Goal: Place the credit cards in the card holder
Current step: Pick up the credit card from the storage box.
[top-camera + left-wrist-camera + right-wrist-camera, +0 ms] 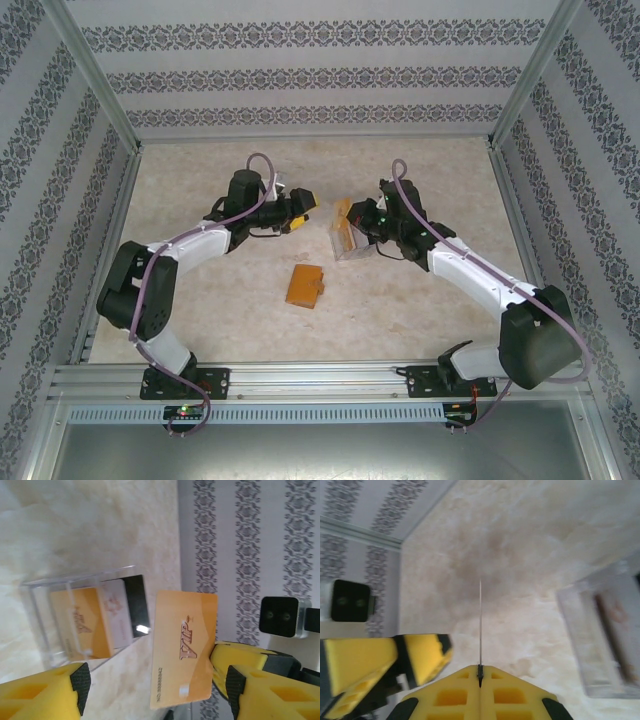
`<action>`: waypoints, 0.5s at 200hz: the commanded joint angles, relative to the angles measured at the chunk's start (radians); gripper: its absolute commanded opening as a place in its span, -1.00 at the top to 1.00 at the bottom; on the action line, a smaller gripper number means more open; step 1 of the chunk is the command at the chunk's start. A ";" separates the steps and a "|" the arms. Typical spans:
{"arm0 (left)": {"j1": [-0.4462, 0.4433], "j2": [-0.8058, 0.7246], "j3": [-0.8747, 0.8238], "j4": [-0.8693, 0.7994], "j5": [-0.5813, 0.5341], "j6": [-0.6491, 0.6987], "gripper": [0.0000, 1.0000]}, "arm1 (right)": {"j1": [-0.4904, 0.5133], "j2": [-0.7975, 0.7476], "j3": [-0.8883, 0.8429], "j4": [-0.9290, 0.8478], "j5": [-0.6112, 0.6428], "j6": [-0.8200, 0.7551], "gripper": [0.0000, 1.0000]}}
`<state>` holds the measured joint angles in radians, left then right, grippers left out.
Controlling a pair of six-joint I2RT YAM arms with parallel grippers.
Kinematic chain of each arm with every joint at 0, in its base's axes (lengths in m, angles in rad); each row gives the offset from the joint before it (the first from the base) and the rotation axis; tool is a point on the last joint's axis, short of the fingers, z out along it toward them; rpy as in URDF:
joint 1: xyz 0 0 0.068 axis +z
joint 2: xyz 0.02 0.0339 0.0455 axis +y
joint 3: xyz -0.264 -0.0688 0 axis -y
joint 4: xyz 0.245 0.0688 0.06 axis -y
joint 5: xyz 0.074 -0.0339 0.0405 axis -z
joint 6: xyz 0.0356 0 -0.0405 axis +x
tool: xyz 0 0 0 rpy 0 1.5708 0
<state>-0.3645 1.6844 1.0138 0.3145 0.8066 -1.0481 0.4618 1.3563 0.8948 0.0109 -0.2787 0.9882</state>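
Note:
An orange-yellow credit card (185, 650) marked VIP is held up above the table, and my right gripper (480, 672) is shut on its lower edge; the right wrist view catches the card (480, 625) edge-on as a thin line. My left gripper (156, 686) is open just short of that card, one finger (235, 680) near its edge and the other well apart. Both grippers meet over the back middle of the table, left gripper (300, 210) facing right gripper (352, 216). The orange-tan card holder (306, 286) lies closed on the table, nearer the arms.
A clear plastic box (85, 620) (350, 245) stands just beyond the held card, with an orange card (82, 627) and a white card (117, 612) inside. It sits under the right gripper. Patterned walls close in the table on three sides.

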 commanded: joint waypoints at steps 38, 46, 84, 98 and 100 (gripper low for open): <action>0.010 0.022 0.040 0.239 0.123 -0.128 -0.35 | -0.003 0.004 -0.020 0.253 -0.138 0.137 1.00; 0.009 0.017 0.036 0.252 0.124 -0.127 -0.26 | -0.002 0.009 -0.017 0.253 -0.141 0.141 1.00; 0.008 0.000 0.009 0.283 0.106 -0.126 0.32 | -0.006 0.023 -0.027 0.258 -0.150 0.147 1.00; 0.008 -0.006 0.000 0.278 0.094 -0.103 0.52 | -0.010 0.026 -0.040 0.268 -0.158 0.157 1.00; 0.007 -0.007 -0.001 0.274 0.091 -0.101 0.56 | -0.011 0.026 -0.040 0.269 -0.161 0.159 1.00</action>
<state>-0.3645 1.7016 1.0229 0.5259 0.8967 -1.1698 0.4603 1.3689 0.8799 0.2359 -0.4068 1.1240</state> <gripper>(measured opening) 0.286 0.048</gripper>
